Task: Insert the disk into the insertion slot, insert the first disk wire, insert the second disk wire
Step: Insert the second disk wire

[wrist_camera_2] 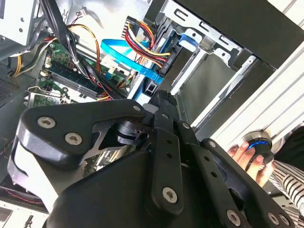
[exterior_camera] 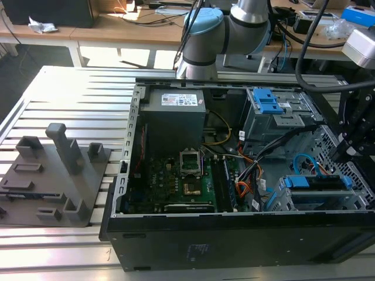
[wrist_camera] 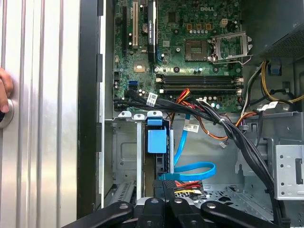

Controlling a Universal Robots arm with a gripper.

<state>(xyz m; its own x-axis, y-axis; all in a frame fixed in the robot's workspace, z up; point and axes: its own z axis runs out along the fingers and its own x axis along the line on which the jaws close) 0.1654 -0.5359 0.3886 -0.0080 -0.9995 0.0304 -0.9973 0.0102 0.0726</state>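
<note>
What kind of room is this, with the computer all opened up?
Probably a robot lab or workshop. A robot arm reaches over an open computer case on a ridged metal table, and desks with cables stand behind.

Insertion slot (wrist_camera: 124, 156) — bare, seemingly matt metal.

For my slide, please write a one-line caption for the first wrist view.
Gripper above the open computer case, at the disk seated in its slot, light blue wire looping beside it.

Bright daylight, sunlit background glare, shadowed case interior.
</note>
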